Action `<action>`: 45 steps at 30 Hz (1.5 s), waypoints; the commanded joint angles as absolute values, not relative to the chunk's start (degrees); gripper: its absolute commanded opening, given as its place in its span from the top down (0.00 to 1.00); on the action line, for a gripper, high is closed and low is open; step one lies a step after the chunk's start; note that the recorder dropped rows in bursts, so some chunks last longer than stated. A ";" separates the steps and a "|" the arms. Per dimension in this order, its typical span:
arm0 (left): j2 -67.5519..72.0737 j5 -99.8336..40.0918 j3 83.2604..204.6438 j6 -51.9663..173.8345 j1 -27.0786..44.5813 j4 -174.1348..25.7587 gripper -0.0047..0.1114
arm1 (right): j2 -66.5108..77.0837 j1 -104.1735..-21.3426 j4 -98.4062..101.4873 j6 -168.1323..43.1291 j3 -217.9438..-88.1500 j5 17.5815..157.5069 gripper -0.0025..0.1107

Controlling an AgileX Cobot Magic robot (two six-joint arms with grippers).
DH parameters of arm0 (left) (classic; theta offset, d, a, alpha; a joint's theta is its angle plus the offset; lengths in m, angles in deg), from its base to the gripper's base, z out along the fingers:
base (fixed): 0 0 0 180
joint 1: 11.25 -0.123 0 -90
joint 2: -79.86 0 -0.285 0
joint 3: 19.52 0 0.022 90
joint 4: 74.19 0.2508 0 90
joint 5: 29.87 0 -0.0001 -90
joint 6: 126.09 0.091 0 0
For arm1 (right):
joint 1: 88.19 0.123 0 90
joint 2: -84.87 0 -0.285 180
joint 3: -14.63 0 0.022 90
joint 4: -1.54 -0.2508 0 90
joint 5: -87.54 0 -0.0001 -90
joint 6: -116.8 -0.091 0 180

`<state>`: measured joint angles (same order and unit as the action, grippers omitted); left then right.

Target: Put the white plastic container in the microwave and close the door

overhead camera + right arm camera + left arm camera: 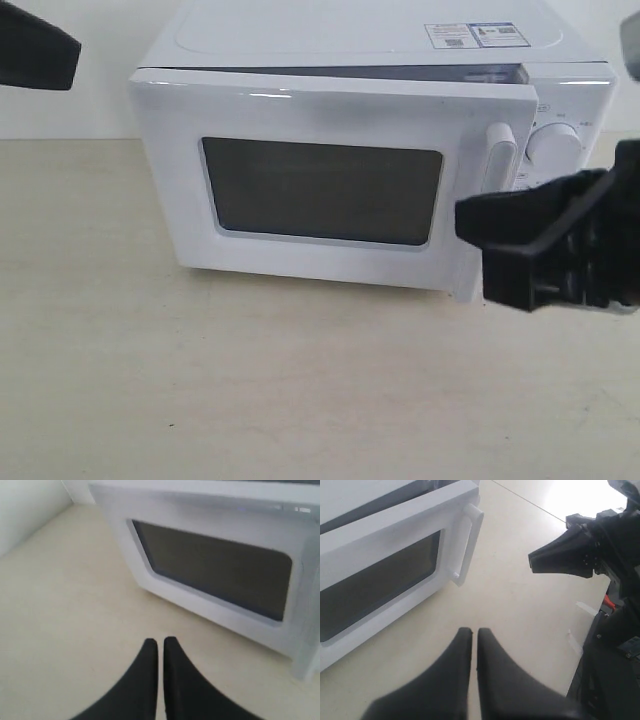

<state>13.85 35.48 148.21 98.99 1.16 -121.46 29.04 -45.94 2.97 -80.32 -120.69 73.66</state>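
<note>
Exterior view, foreground: the black right pincer (478,245) is at the right edge of the frame, at mid-height, hanging over the pale beige counter (300,380) just in front of the appliance's right front corner. In its wrist view the two fingers lie drawn together to a thin slit, with nothing between them. The black left pincer (471,630) appears as a dark blur at the upper left edge of the exterior frame; its wrist view shows its fingers likewise pressed almost together and empty, above bare counter.

Middle of the frame: the white front door (300,115), with a dark rectangular window (320,190) and a vertical white bar handle (499,155) at its right edge, stands slightly ajar. A narrow dark gap runs along its top edge, and its handle side sits forward of the body.

Behind it: the white boxy microwave (370,35) rests on the counter at the centre and upper part of the frame. A round white knob (555,147) shows right of the handle, and printed stickers (478,35) lie on the top at the upper right.
</note>
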 commanded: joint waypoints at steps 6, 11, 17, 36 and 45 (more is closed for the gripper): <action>14.24 35.51 148.60 98.48 1.30 -121.43 0.92 | 27.04 -45.88 3.61 -70.42 -130.30 41.46 0.98; 14.24 35.51 148.60 98.48 1.30 -121.43 0.92 | 27.26 -45.88 -13.02 -66.88 -131.13 48.95 0.98; 14.24 35.51 148.60 98.48 1.30 -121.43 0.92 | 27.16 -42.87 -53.17 -30.18 -118.91 89.02 0.98; 14.24 35.51 148.60 98.48 1.30 -121.43 0.92 | 1.86 -35.06 -44.24 -37.15 -118.26 133.77 0.98; 14.25 32.38 148.60 99.76 1.30 -121.67 0.92 | -4.45 -35.06 -47.73 -36.99 -121.98 138.51 0.98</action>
